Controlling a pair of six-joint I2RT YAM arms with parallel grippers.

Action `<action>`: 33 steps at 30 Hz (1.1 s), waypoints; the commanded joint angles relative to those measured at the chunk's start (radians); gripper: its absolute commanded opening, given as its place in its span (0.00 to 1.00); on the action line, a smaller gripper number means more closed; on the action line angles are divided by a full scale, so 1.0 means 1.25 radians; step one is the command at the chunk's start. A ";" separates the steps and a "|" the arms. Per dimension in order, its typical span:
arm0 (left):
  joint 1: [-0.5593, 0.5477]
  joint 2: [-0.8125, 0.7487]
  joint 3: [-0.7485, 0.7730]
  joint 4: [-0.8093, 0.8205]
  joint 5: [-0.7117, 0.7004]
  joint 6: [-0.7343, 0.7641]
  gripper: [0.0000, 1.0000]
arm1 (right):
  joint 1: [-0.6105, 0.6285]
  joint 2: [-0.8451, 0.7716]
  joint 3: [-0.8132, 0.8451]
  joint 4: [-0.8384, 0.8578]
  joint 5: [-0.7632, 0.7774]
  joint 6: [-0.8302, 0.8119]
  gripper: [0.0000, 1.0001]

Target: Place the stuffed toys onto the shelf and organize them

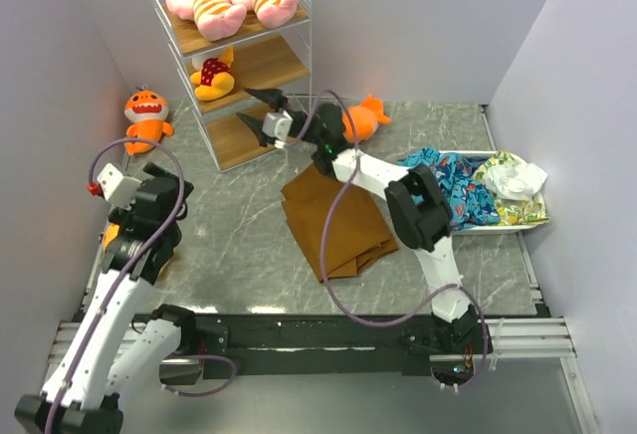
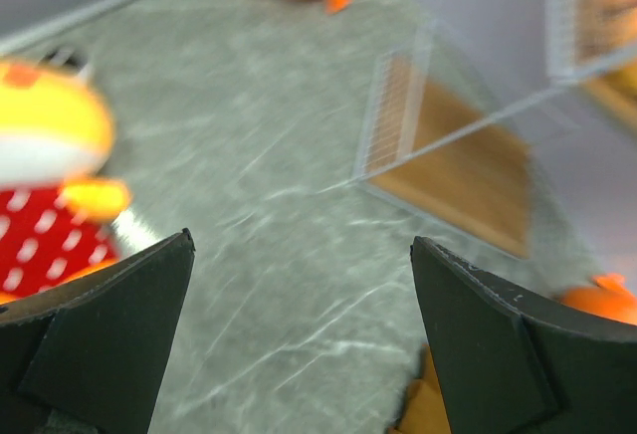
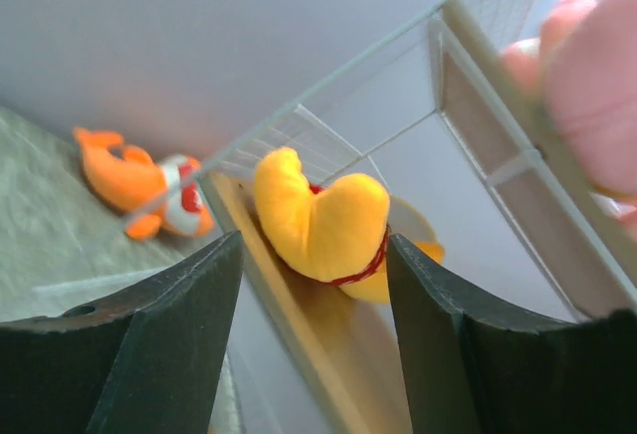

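My right pincer (image 1: 249, 106) is spread and empty at the shelf (image 1: 274, 56) front edge — yellow toy (image 1: 213, 76) on its middle board, just beyond. Left pincer (image 2: 304, 255) spread wide above the desk (image 2: 279, 205).

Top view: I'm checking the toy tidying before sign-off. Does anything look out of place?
Yes: three lie off the shelf. One orange shark sits on the table left of it, a second orange shark right of it, and a yellow polka-dot toy appears in the left wrist view.
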 commanded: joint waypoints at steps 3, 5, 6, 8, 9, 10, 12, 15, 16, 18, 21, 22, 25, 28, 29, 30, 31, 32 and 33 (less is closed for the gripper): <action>0.016 0.139 0.092 -0.348 -0.087 -0.373 0.97 | 0.036 -0.232 -0.356 0.515 0.141 0.373 0.60; 0.033 0.176 0.101 -0.423 -0.089 -0.448 0.97 | 0.048 -0.295 -0.440 0.560 0.207 0.438 0.59; 0.040 0.186 0.100 -0.440 -0.090 -0.469 0.97 | 0.056 -0.314 -0.508 0.583 0.220 0.445 0.58; 0.059 0.195 0.088 -0.464 -0.089 -0.502 0.97 | 0.073 -0.354 -0.564 0.604 0.250 0.471 0.56; 0.067 0.196 0.079 -0.457 -0.081 -0.505 0.97 | 0.077 -0.365 -0.605 0.626 0.271 0.488 0.53; 0.081 0.194 0.072 -0.449 -0.072 -0.505 0.97 | 0.083 -0.381 -0.623 0.637 0.293 0.547 0.51; 0.098 0.194 0.042 -0.421 -0.056 -0.498 0.97 | 0.084 -0.396 -0.663 0.647 0.373 0.630 0.46; 0.134 0.211 0.009 -0.412 -0.022 -0.512 0.98 | 0.084 -0.439 -0.708 0.574 0.489 0.798 0.45; 0.148 0.216 -0.001 -0.392 -0.009 -0.511 0.98 | 0.084 -0.465 -0.714 0.534 0.505 0.875 0.46; 0.160 0.238 -0.026 -0.367 0.007 -0.503 0.99 | 0.083 -0.493 -0.704 0.363 0.522 0.934 0.49; 0.176 0.285 -0.050 -0.327 0.023 -0.488 0.99 | 0.083 -0.529 -0.634 0.071 0.521 1.011 0.55; 0.180 0.300 -0.053 -0.317 0.026 -0.484 0.99 | 0.083 -0.534 -0.616 0.010 0.509 1.020 0.57; 0.181 0.346 -0.069 -0.262 0.042 -0.452 0.92 | 0.083 -0.543 -0.590 -0.106 0.506 1.041 0.61; 0.181 0.372 -0.089 -0.211 0.085 -0.418 0.72 | 0.083 -0.563 -0.613 -0.121 0.515 1.060 0.62; 0.181 0.373 -0.100 -0.199 0.100 -0.406 0.55 | 0.084 -0.566 -0.619 -0.127 0.521 1.065 0.62; 0.181 0.370 -0.106 -0.177 0.122 -0.398 0.45 | 0.083 -0.567 -0.617 -0.153 0.521 1.071 0.62; 0.181 0.359 -0.111 -0.161 0.134 -0.386 0.33 | 0.084 -0.569 -0.612 -0.171 0.521 1.081 0.62; 0.180 0.349 -0.118 -0.145 0.149 -0.353 0.12 | 0.083 -0.568 -0.603 -0.192 0.520 1.088 0.63; 0.180 0.339 -0.122 -0.117 0.181 -0.340 0.02 | 0.084 -0.568 -0.600 -0.230 0.520 1.097 0.63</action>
